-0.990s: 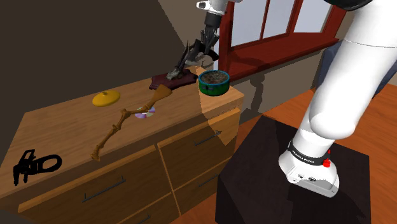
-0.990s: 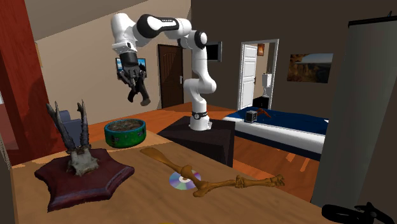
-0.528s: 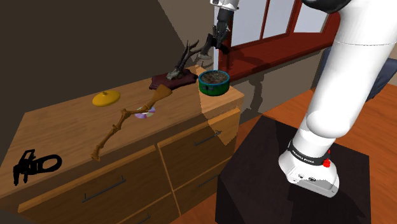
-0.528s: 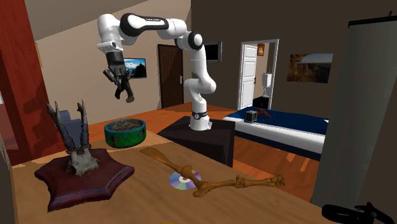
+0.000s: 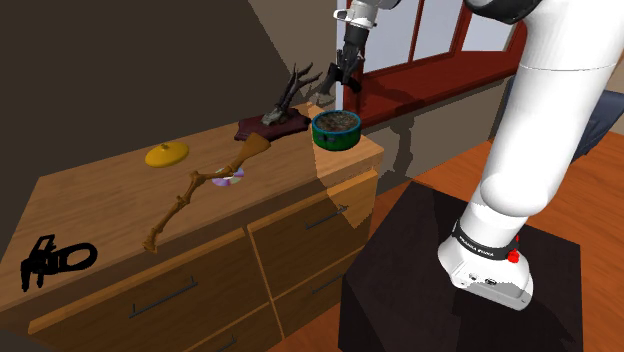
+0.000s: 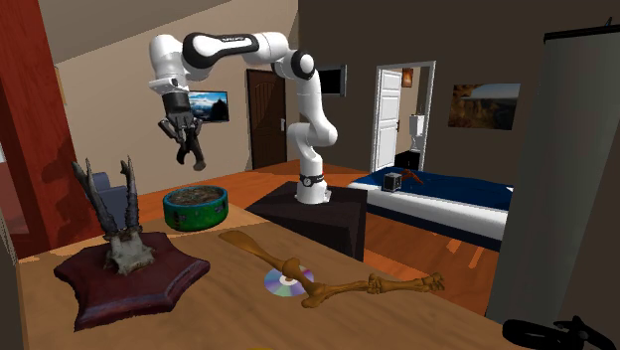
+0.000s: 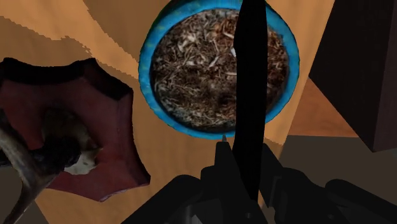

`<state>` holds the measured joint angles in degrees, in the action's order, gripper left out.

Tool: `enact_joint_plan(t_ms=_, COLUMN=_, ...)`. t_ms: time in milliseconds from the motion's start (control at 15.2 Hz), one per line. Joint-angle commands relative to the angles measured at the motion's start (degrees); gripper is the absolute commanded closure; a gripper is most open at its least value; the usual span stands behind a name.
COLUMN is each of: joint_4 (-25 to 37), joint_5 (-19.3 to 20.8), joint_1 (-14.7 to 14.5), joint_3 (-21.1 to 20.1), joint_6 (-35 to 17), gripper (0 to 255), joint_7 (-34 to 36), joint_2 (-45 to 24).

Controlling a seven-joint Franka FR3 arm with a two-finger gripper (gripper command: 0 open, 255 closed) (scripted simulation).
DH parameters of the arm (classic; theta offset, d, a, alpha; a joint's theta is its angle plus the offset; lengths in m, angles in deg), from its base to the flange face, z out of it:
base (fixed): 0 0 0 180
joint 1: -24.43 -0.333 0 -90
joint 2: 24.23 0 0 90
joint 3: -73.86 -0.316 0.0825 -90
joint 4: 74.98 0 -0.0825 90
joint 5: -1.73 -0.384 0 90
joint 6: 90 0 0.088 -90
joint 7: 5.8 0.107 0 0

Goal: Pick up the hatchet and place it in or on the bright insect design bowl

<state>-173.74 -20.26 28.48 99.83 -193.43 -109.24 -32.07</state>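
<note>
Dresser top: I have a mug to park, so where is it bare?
Bare wood lies on the dresser top between the yellow object, the bone and the black object at the shoulder view's left, and in front between the bone and the bowl. The far corner is crowded: antler plaque beside bowl, gripper holding the hatchet above.

Horned skull on a dark red plaque (image 5: 270, 126) sits just below and beside the claw (image 5: 345, 78), on a wooden dresser (image 5: 100, 198). Farther from the claw there's a long bone (image 5: 195, 190) lying over a shiny disc (image 6: 286, 282), then a yellow lid-looking thing (image 5: 166, 154). Farthest away is a black chainsaw-shaped thing (image 5: 38, 266).
</note>
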Motion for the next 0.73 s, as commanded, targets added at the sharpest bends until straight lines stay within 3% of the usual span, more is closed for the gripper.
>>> enact_joint_plan(t_ms=0, joint_4=-1.1, joint_5=-0.2, joint_1=0.0, joint_3=0.0, joint_6=-1.2, gripper=255, joint_7=-0.5, joint_2=-0.2)
enact_joint_plan(t_ms=660, joint_4=-6.7, joint_5=-1.8, joint_1=-0.1, joint_3=-0.4, joint_6=-7.8, gripper=255, joint_7=-3.2, joint_2=-1.9)
